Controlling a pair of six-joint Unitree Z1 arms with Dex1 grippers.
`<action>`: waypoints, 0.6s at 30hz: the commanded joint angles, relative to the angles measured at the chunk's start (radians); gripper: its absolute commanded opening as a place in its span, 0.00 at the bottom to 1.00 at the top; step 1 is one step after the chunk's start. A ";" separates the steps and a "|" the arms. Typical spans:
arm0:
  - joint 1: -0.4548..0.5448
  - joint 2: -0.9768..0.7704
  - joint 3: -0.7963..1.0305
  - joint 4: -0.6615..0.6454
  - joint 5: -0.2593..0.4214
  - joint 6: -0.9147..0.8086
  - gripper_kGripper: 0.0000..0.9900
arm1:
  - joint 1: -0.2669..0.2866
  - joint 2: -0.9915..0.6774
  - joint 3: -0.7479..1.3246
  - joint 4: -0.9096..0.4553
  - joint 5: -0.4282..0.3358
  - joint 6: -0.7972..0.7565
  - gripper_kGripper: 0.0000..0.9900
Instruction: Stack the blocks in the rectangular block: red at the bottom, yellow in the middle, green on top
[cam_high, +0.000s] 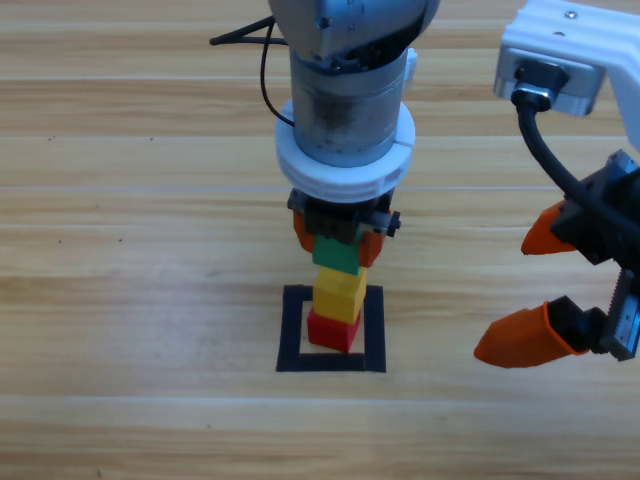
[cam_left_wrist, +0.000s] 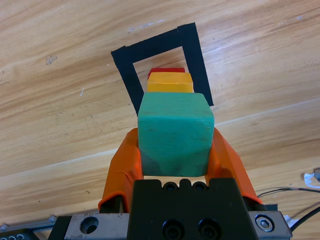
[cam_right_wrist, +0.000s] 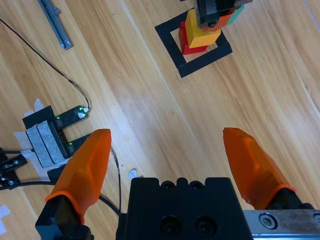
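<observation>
Wooden table (cam_high: 120, 300): left gripper (cam_high: 340, 240) clamps green (cam_high: 337, 252) near yellow (cam_high: 339, 291); right gripper (cam_high: 540, 290) open, well apart.

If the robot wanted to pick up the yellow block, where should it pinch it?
Probably on two opposite flat side faces of the yellow cube, coming from above with jaws spread. But the green cube hovers near it, pinched in the left gripper, so green must lift away first. The red cube beneath blocks any low grip. The right gripper waits open at the right.
</observation>
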 joint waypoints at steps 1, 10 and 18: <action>0.009 0.055 0.028 -0.019 -0.010 -0.007 0.04 | -0.028 0.029 -0.004 0.017 -0.001 0.003 1.00; 0.009 -0.066 0.152 -0.121 -0.019 -0.007 0.04 | -0.028 0.035 -0.007 0.018 0.001 0.002 1.00; 0.029 -0.130 0.318 -0.227 -0.024 0.018 0.04 | -0.028 0.041 -0.010 0.023 0.001 0.002 1.00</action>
